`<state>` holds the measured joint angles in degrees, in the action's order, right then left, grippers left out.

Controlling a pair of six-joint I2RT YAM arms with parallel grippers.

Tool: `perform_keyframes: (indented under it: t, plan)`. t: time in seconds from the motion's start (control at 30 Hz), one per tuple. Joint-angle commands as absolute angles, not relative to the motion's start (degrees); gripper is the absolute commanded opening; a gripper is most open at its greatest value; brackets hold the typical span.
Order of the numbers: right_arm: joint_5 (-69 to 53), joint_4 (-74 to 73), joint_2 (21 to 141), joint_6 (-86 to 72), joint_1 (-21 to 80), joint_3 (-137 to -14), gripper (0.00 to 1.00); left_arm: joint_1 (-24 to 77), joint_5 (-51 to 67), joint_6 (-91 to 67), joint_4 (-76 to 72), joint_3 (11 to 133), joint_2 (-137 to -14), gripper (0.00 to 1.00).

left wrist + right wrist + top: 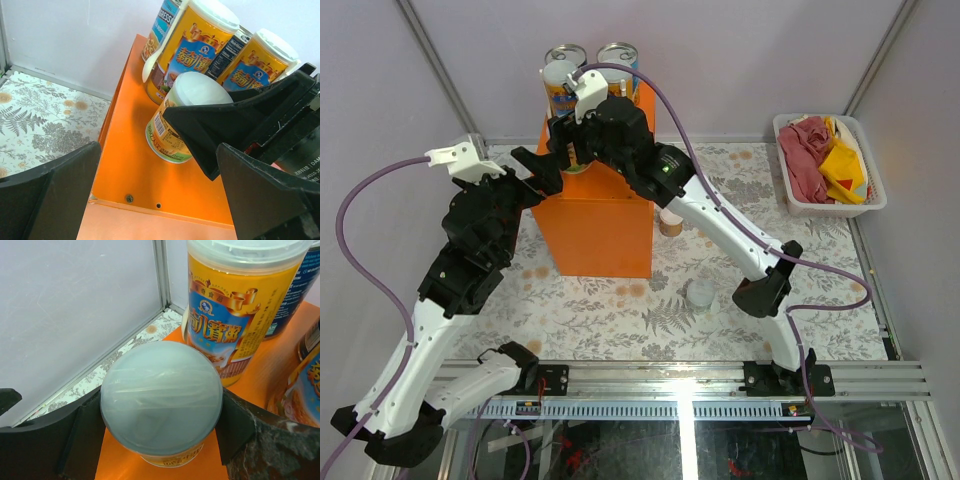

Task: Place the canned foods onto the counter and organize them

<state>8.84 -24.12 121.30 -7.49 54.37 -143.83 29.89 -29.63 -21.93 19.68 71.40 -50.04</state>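
Note:
The orange counter point(595, 230) stands at the table's back left. Two blue-labelled cans point(566, 56) and two tall yellow-orange cans point(200, 45) stand at its back. My right gripper point(576, 152) is shut on a short pale-lidded can point(161, 400), with a finger on each side of it. That can sits at or just above the counter top point(130, 150) in front of the tall cans. My left gripper point(160, 200) is open and empty at the counter's near left edge, facing that can point(175, 135). A second short can point(701, 293) stands on the table to the right of the counter.
A small brown jar-like thing point(670, 222) stands against the counter's right side. A white basket point(830, 208) with red and yellow cloths is at the far right. White walls close the back and sides. The right arm reaches across the table's right half.

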Motion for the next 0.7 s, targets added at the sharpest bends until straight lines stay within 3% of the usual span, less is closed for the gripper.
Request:
perform_keyframes:
  t: [0.0, 0.67]
  plan:
    - [7.3, -22.6, 123.6, -7.7, 54.9, -145.1, 0.25, 29.6, -30.4, -21.8, 16.9, 69.9, -49.2, 1.0]
    - [4.2, -22.8, 123.4, -9.0, 55.8, -144.3, 0.24, 29.4, -31.6, -22.1, 14.7, 67.7, -48.6, 1.0]
